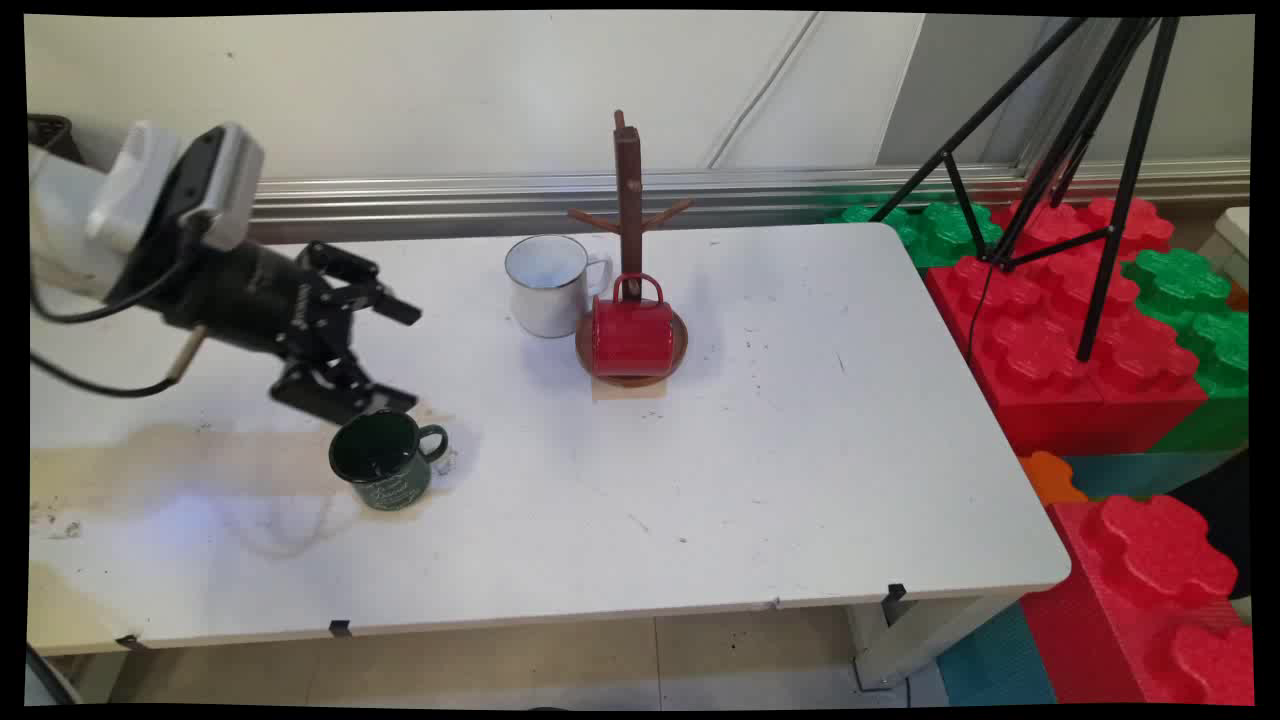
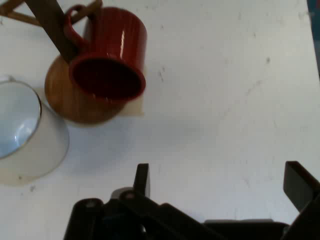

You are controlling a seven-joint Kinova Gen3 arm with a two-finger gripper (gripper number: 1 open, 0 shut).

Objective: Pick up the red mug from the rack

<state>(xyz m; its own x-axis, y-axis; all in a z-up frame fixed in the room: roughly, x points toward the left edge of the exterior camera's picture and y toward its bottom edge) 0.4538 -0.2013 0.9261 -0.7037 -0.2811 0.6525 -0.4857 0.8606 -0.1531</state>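
Three mugs on table (image 1: 800, 450), gripper (image 1: 395, 355) fingers (image 2: 142, 179) spread, empty, just above upright green mug (image 1: 385, 462), handle right, red mug (image 1: 632, 335) tipped on rack (image 1: 628, 200) base, white mug (image 1: 548, 285) beside

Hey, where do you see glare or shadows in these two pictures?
Main view: soft shadows spread left of the green mug and under the open end effector on the table. Hand view: a bright glare streak runs down the red mug, and the white mug casts a faint shadow.
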